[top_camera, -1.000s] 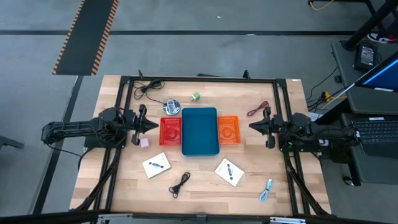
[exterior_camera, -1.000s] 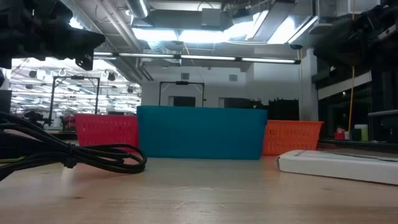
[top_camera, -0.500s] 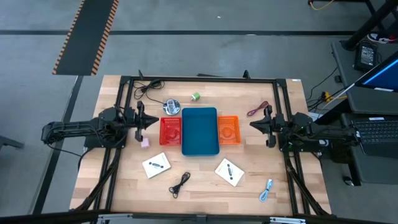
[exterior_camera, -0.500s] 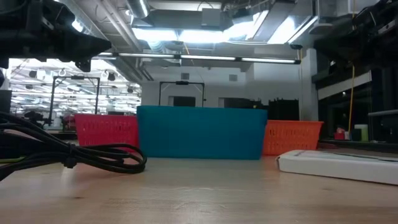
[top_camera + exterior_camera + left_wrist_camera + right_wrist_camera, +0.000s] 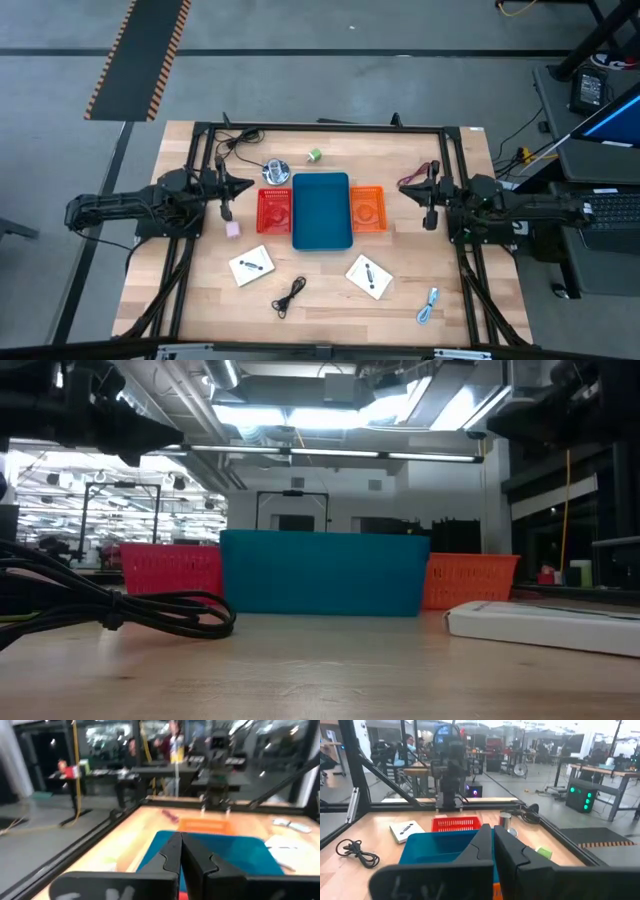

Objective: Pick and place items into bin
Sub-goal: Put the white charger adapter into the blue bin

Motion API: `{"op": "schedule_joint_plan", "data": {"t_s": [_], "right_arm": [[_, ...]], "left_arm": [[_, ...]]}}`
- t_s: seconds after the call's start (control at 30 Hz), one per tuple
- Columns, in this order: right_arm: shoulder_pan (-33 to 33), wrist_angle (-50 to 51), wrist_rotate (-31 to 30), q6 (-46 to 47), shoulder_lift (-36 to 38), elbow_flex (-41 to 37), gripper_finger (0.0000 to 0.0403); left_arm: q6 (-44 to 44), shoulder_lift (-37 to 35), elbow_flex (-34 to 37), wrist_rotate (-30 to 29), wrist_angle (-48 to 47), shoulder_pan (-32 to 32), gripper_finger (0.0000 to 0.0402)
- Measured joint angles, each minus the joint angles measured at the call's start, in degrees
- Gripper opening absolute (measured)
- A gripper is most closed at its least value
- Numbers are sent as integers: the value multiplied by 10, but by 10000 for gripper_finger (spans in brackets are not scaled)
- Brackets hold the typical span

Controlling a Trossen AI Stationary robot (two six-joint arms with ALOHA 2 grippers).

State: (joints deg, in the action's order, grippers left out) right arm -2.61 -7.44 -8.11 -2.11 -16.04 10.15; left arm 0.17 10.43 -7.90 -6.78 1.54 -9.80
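Observation:
My left gripper (image 5: 248,185) hangs shut and level over the table's left part, pointing at the red basket (image 5: 274,210). My right gripper (image 5: 402,186) hangs shut and level at the right, pointing at the orange basket (image 5: 367,207). Between the baskets stands the teal bin (image 5: 322,210). Lying flat on the table are a pale block (image 5: 232,229), a green cylinder (image 5: 315,155), two white cards (image 5: 251,266) (image 5: 368,276), a black cable (image 5: 289,296), a reddish cable (image 5: 413,176) and a blue-white cable (image 5: 429,305). Both wrist views show shut fingers (image 5: 181,845) (image 5: 493,837) with nothing between them.
A shiny silver round object (image 5: 276,171) stands behind the red basket. Another black cable (image 5: 235,138) lies at the far left corner. A black frame (image 5: 320,128) runs along the table's far and side edges. Bare wood shows in front of the bin.
My right gripper has risen a little, staying shut. My left gripper has swung its fingers toward the table's far side, also shut. Nothing on the table has moved.

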Motion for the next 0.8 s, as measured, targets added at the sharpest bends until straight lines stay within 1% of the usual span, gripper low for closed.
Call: {"op": "schedule_joint_plan", "data": {"t_s": [0.07, 0.13, 0.23, 0.43, 0.53, 0.67, 0.8], "right_arm": [[0, 0, -18, 6, -30, 19, 0], [0, 1, -28, 7, -57, 39, 0], [0, 0, -29, 5, -94, 73, 0], [0, -1, -29, 3, -148, 129, 0], [0, -1, -30, 3, -164, 135, 0], [0, 3, -30, 3, -182, 124, 0], [0, 0, -30, 3, -198, 121, 0]], "left_arm": [[0, 21, -25, -2, -23, 0, 3], [0, 42, -47, 1, -26, 0, 3], [-4, 76, -79, 11, -39, 0, 3], [-35, 155, -154, 19, -107, 0, 3], [-61, 201, -197, 26, -160, 3, 3], [-90, 267, -257, 50, -244, 22, 3], [-131, 329, -328, 40, -346, 48, 3]]}}
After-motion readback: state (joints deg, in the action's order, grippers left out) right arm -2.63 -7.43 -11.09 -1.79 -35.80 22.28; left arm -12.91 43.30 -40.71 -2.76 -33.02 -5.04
